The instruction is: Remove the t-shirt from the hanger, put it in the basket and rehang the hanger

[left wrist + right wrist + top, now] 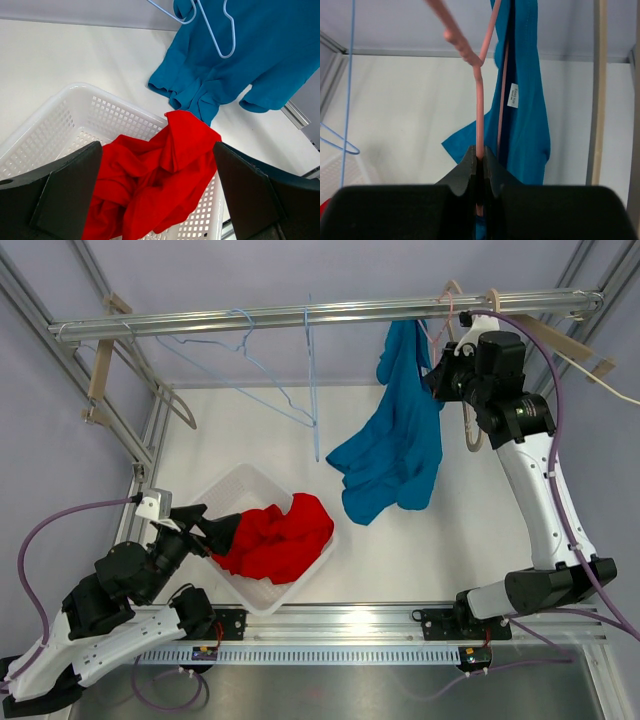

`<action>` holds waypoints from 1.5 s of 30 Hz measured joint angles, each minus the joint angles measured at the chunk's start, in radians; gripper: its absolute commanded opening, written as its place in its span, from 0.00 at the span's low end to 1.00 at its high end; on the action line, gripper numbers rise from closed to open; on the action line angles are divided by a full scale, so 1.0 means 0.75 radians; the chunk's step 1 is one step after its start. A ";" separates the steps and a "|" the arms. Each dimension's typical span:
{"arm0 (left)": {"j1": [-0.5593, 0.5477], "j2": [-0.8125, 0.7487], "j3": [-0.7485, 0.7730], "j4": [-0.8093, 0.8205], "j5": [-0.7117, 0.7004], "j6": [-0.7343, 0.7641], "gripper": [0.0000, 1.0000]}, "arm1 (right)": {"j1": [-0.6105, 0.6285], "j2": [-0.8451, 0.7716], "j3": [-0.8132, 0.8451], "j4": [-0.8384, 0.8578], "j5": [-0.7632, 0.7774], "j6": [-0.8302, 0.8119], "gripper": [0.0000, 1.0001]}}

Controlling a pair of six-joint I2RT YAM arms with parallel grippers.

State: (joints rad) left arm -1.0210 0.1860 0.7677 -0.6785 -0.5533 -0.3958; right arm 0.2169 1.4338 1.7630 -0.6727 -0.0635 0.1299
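Right gripper [479, 159] clenched on pink hanger [479, 100], left gripper [157, 170] released: we move the hanger with the teal t-shirt [400, 450] still on it.

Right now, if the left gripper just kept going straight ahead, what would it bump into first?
Probably the hanging teal t-shirt; the left gripper is open toward it.

A robotics lab: bare aluminium frame [200, 322] around a white table [250, 430].
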 measured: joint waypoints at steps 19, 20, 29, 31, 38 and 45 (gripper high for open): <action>0.000 0.009 0.000 0.002 0.043 -0.001 0.99 | 0.036 -0.184 -0.060 0.110 -0.042 0.131 0.00; 0.000 0.013 -0.001 0.005 0.052 -0.001 0.99 | 0.037 -0.212 -0.077 0.109 -0.042 0.136 0.00; 0.003 0.151 0.004 0.103 0.260 -0.006 0.98 | 0.045 -0.431 -0.470 0.258 -0.048 0.232 0.00; 0.003 0.233 0.018 0.142 0.356 -0.018 0.98 | 0.068 -0.494 -0.603 0.279 -0.046 0.267 0.00; -0.026 0.468 0.024 0.355 0.606 -0.069 0.98 | 0.253 -0.765 -0.903 0.286 0.033 0.400 0.00; -0.318 0.688 0.046 0.575 0.597 -0.096 0.99 | 0.269 -0.958 -0.893 0.314 0.120 0.496 0.00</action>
State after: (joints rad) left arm -1.2594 0.7017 0.8024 -0.2474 -0.1059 -0.4675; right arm 0.4183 0.7155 1.0935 -0.4374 0.0261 0.5022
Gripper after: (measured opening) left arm 0.987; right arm 0.037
